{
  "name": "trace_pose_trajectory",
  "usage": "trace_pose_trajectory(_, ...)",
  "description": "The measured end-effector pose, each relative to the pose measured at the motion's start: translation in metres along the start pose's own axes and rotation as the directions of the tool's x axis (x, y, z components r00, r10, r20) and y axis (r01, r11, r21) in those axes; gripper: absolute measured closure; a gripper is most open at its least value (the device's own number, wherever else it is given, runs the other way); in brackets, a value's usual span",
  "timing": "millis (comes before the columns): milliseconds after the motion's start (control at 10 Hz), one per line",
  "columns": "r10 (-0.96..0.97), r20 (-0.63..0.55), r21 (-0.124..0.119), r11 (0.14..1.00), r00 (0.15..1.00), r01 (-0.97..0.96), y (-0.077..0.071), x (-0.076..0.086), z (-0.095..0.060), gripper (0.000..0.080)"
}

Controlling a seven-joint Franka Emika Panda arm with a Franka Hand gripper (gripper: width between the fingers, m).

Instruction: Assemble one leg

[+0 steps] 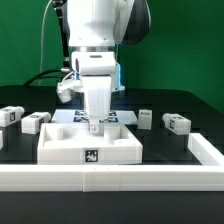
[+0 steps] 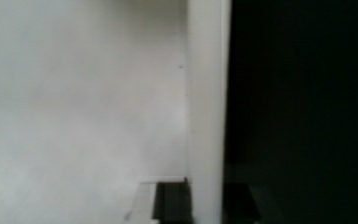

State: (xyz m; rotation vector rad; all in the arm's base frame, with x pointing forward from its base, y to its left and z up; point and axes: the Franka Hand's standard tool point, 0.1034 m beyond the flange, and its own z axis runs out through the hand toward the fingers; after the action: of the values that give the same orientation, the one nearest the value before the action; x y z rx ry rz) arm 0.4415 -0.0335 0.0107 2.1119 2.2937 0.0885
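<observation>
Black table (image 1: 170, 148) — white panel (image 1: 60, 150) at centre, five loose legs (image 1: 177, 124) flanking it, white rail (image 1: 120, 178) in front.

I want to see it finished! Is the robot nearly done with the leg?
Not yet. Done: nothing looks attached; five legs are loose, three left of the panel, two right. In hand: the fingers reach down over the panel, grip unclear. Left: picking and fitting a leg.

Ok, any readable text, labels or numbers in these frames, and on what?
No words, brands or numbers readable in either view.
Marker tag on the white panel: pattern only, no characters.
Tags on the legs: too small to make out.
Wrist view: blur, no print.
</observation>
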Motion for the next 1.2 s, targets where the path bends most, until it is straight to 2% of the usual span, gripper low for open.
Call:
trace_pose_trajectory(400,0.005,0.0,0.001,1.0,1.0,-0.005,0.0,0.001,0.0,0.0739)
trace_pose_trajectory(500,0.065,0.004,0.021,0.998,0.998,-0.065,0.003,0.012,-0.002,0.0739)
trace_pose_trajectory(600,0.094,0.013,0.06,0.994,0.996,-0.094,0.005,0.026,-0.003,0.0739)
trace_pose_trajectory(800,0.091,0.015,0.068,0.993,0.996,-0.092,0.012,0.041,-0.004,0.0739)
trace_pose_trajectory(900,0.071,0.009,0.074,0.995,0.997,-0.071,0.013,0.039,0.002,0.0739)
trace_pose_trajectory(1200,0.077,0.009,0.071,0.994,0.997,-0.078,0.015,0.038,0.002,0.0739)
